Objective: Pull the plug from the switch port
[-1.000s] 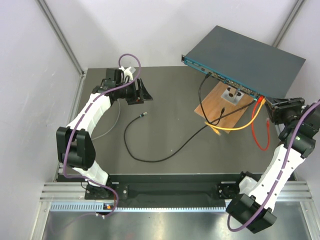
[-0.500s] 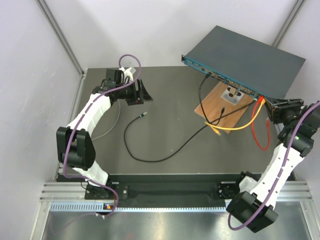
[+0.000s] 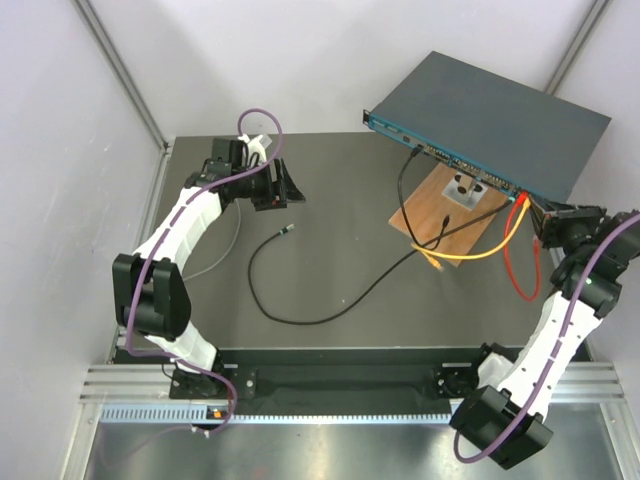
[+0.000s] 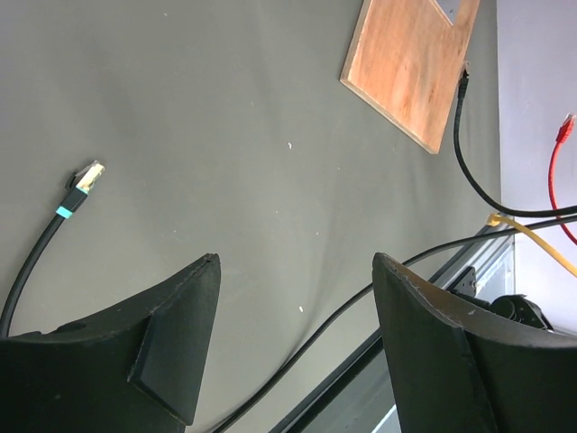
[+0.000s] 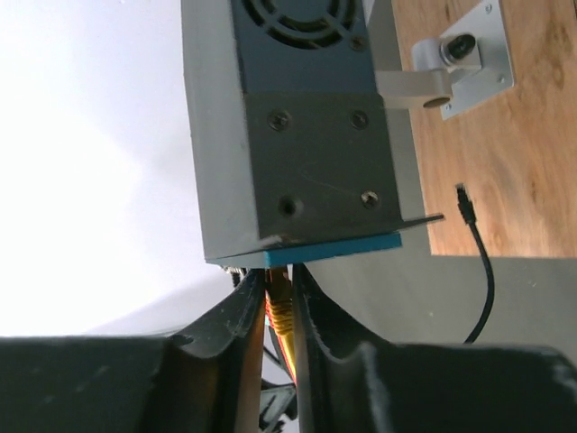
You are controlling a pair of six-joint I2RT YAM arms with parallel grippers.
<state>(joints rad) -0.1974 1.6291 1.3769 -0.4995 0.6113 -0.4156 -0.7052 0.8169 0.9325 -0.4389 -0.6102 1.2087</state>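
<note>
The switch (image 3: 490, 115) is a dark flat box at the back right, its teal socket face (image 3: 440, 155) toward the table. In the right wrist view its end (image 5: 306, 153) fills the top. My right gripper (image 5: 279, 275) is shut on a yellow plug (image 5: 281, 311) right at the teal face, with a red cable beside it. From above, that gripper (image 3: 540, 212) sits at the face's right end. The yellow cable (image 3: 470, 255) loops across the table. My left gripper (image 3: 290, 185) is open and empty at the back left, and also shows in the left wrist view (image 4: 297, 262).
A brown wooden board (image 3: 445, 215) with a metal bracket (image 5: 460, 63) lies under the switch's front. A black cable (image 3: 330, 310) snakes over the mat; its teal-banded plug (image 4: 77, 185) lies loose. A red cable (image 3: 515, 270) hangs at the right. White walls surround the table.
My right arm has shifted slightly to the left while its gripper stays at the switch's right end. The left arm has not moved.
</note>
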